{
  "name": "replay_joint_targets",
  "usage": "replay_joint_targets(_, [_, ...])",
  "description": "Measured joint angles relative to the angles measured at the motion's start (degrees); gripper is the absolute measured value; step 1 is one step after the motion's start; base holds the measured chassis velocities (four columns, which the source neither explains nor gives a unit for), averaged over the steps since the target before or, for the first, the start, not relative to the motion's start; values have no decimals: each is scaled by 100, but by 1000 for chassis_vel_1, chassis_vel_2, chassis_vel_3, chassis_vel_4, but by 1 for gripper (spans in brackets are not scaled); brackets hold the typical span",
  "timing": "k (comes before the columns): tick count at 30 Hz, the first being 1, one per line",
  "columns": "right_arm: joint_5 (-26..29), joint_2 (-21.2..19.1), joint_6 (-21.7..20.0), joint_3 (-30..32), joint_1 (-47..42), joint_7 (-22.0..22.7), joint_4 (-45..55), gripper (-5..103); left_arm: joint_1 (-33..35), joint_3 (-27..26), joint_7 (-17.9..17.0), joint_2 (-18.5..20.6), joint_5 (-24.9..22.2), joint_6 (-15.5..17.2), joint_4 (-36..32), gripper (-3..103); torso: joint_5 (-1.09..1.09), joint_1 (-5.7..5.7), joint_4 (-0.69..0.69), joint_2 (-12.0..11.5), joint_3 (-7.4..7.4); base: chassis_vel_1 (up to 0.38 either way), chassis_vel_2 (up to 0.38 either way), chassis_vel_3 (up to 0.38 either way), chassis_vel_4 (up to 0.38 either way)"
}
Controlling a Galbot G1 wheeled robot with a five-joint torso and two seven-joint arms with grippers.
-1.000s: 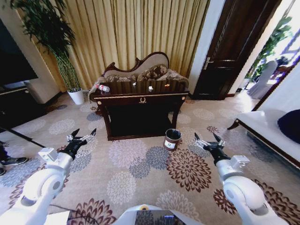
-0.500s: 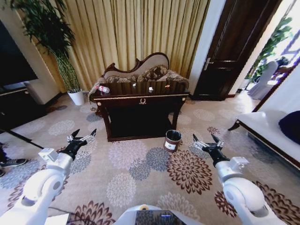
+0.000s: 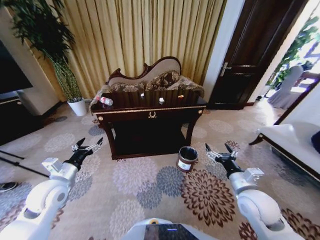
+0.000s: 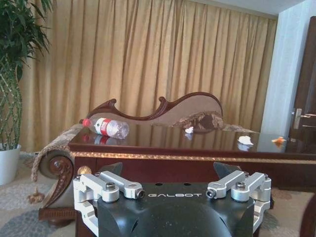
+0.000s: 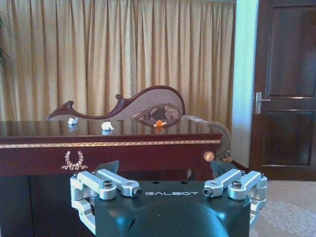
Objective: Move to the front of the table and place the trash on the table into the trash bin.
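Observation:
The table [image 3: 127,110] stands ahead of me on the carpet, its gold emblem [image 3: 152,115] facing me. On its top lie the trash: a clear bottle [image 3: 105,101] with a red cap at the left end, and small scraps [image 3: 161,100] near the middle. The left wrist view shows the bottle [image 4: 106,127] on its side and a white scrap [image 4: 245,140]. The trash bin [image 3: 187,158] sits on the floor by the table's right front leg. My left gripper [image 3: 87,145] and right gripper [image 3: 220,150] hover open and empty, well short of the table.
A patterned sofa [image 3: 150,80] stands behind the table against gold curtains. A plant in a white pot [image 3: 77,106] is at the left, a dark door [image 3: 255,55] at the right, and a pale bench [image 3: 290,145] along the right side. Flowered carpet lies between me and the table.
The whole head view has shifted: the table and bin sit slightly lower and larger, so the camera has moved nearer. Both arms hold the same pose, grippers still open.

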Motion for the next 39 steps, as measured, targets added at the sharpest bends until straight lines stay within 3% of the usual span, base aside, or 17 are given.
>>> replay_joint_targets(11, [-75,30,1,-158,32,-7,-23,100,19,-6,18,-17,1,0,12,100,7,-1,0,0,0,-325,326,329,-325])
replay_joint_targets(15, [-107,50,10,-172,25,-32,-35,100,34,-6,19,-37,8,4,8,100,-6,0,0,0,0,-330,300,334,-309])
replay_joint_targets(18, [-143,64,36,-178,12,-55,-44,100,57,-8,19,-53,14,5,-30,100,9,-2,1,1,-1,-313,383,320,-372])
replay_joint_targets(20, [-162,65,92,-202,16,-69,-43,100,71,-16,7,-66,14,7,-71,100,-6,0,1,0,1,-300,305,312,-344])
replay_joint_targets(24, [-134,56,128,-237,69,-62,-6,100,67,-69,-2,-74,-1,7,-156,100,-1,2,2,-1,1,-255,276,278,-268])
replay_joint_targets(35, [134,-121,-78,-433,491,97,102,100,17,-202,-72,68,-80,7,-239,100,2,-4,-1,0,-1,-42,38,35,-48])
replay_joint_targets(37, [316,-366,-186,-630,848,228,-19,100,17,-235,-124,116,-90,11,-250,100,0,-9,2,5,-4,61,-65,-50,61])
replay_joint_targets(39, [419,-892,-274,-936,1340,368,-458,100,110,-334,-158,163,-116,12,-236,100,1,-8,1,5,-2,19,-12,-35,2])
